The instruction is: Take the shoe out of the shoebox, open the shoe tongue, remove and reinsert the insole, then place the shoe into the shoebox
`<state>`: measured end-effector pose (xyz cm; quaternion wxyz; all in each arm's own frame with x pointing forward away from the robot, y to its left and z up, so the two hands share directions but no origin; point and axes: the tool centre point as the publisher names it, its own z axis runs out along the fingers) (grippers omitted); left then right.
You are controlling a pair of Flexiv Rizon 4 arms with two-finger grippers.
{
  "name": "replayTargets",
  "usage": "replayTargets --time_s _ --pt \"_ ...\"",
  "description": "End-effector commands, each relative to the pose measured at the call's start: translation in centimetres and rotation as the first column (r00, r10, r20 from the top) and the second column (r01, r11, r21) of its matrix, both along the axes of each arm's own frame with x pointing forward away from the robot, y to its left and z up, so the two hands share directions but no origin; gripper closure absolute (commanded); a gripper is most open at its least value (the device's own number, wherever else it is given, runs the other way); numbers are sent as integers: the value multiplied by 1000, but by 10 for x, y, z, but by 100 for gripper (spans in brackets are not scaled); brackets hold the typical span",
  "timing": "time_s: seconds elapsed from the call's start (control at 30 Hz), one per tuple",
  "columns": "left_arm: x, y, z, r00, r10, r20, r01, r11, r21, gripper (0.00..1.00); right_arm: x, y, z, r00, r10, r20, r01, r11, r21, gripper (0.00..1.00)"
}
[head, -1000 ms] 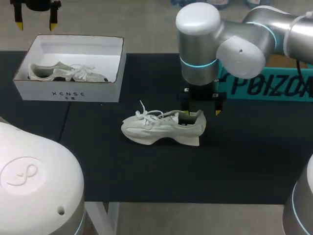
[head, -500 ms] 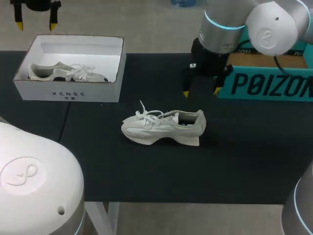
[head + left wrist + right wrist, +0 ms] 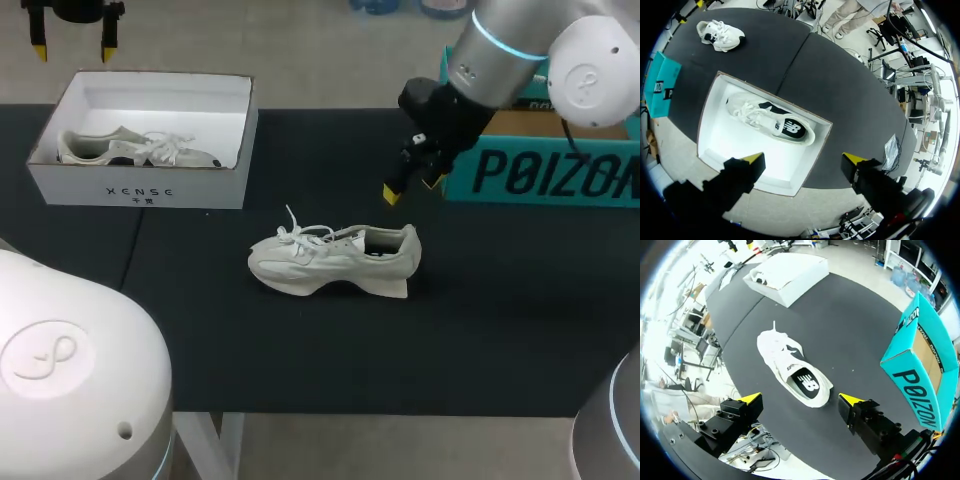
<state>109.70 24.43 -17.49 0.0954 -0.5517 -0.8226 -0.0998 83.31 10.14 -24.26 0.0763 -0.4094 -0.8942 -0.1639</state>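
A white shoe (image 3: 335, 258) lies on its sole in the middle of the black table, toe to the left, laces loose. The same shoe (image 3: 795, 375) shows below my right gripper (image 3: 801, 401), its insole visible in the opening. My right gripper (image 3: 412, 186) hangs open above and behind the heel, clear of it. A white shoebox (image 3: 140, 185) stands at the back left with a second shoe (image 3: 135, 150) inside. My left gripper (image 3: 73, 48) hovers open high above the shoebox (image 3: 735, 145), looking down on that second shoe (image 3: 770, 122).
A teal cardboard box (image 3: 545, 165) stands at the back right, close beside my right arm; it also shows in the right wrist view (image 3: 920, 365). In the left wrist view the table shoe (image 3: 720, 35) lies far beyond the shoebox.
My right gripper has risen from the shoe's heel opening and swung back and to the right, tilting toward the teal box. The shoe and the left arm have stayed put.
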Motion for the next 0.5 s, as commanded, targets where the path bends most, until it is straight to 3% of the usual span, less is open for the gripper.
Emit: replayTargets --time_s 0.03,0.27,0.4,0.5 --pt "1 0 1 1000 -1 -2 1 1000 2 0 1 -4 -4 987 152 -56 -142 978 151 0" --pt "1 0 1 1000 -1 -2 1 1000 2 0 1 -4 -4 987 152 -56 -142 978 151 0" --pt "1 0 1 1000 -1 -2 1 1000 2 0 9 -7 -3 941 319 109 -334 927 169 0" --pt "1 0 1 1000 -1 -2 1 1000 2 0 9 -9 -3 867 423 263 -472 867 160 0"
